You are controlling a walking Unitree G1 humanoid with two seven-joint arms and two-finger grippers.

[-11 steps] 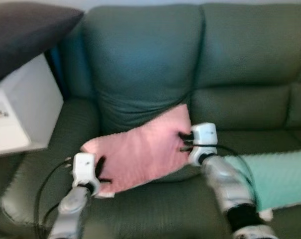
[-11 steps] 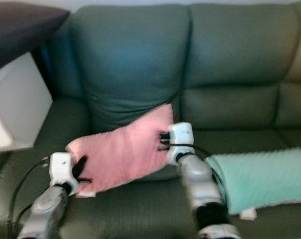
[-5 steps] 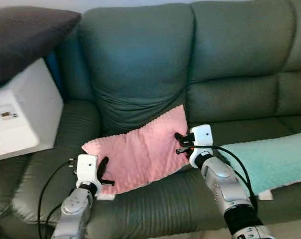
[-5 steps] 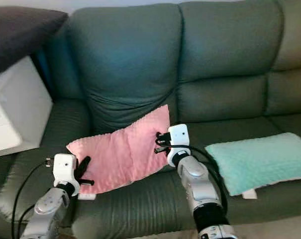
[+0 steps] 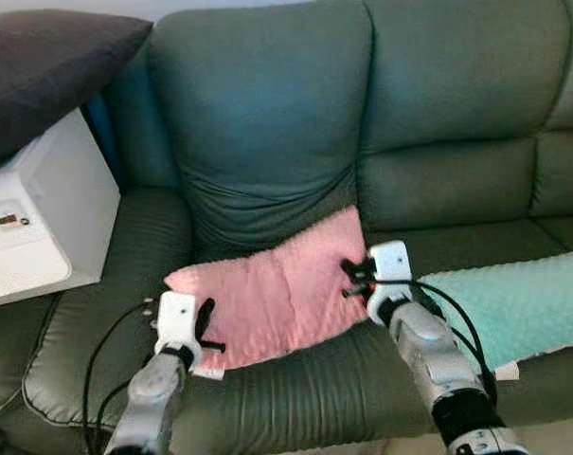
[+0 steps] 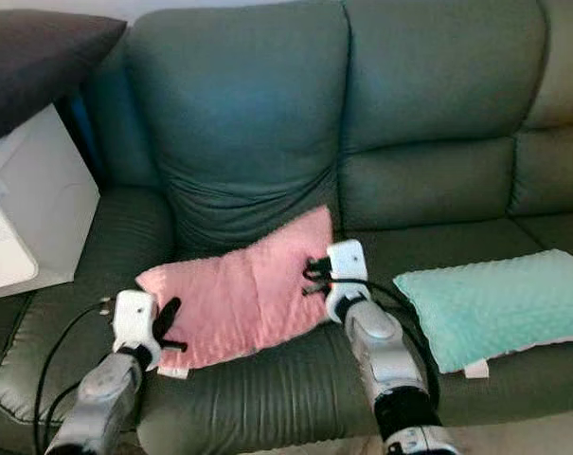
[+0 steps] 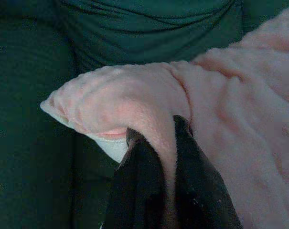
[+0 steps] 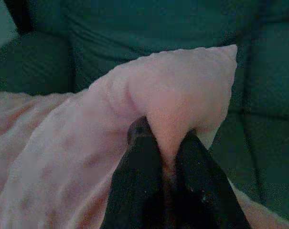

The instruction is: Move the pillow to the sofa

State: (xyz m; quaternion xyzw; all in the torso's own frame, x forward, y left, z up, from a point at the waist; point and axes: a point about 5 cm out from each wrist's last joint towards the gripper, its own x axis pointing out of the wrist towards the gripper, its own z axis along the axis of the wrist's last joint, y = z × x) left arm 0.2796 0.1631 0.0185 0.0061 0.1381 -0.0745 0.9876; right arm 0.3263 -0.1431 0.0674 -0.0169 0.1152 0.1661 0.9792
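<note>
no readable text, labels or numbers

pillow (image 5: pixel 277 299) is held above the sofa (image 5: pixel 267 123) seat, in front of the backrest; left gripper (image 5: pixel 206 327) at its near-left edge, right gripper (image 5: pixel 350 280) at its right edge; second pillow (image 5: pixel 513 303) on the seat further right; box (image 5: pixel 40 223) left of the sofa arm, cushion (image 5: pixel 49 57) above it

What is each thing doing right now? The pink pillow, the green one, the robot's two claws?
pink pillow: held above the sofa seat, pinched at both ends
left gripper: shut on the pillow's left end
right gripper: shut on its right end
green pillow: lying flat, untouched
dark cushion: resting on the white box
</note>
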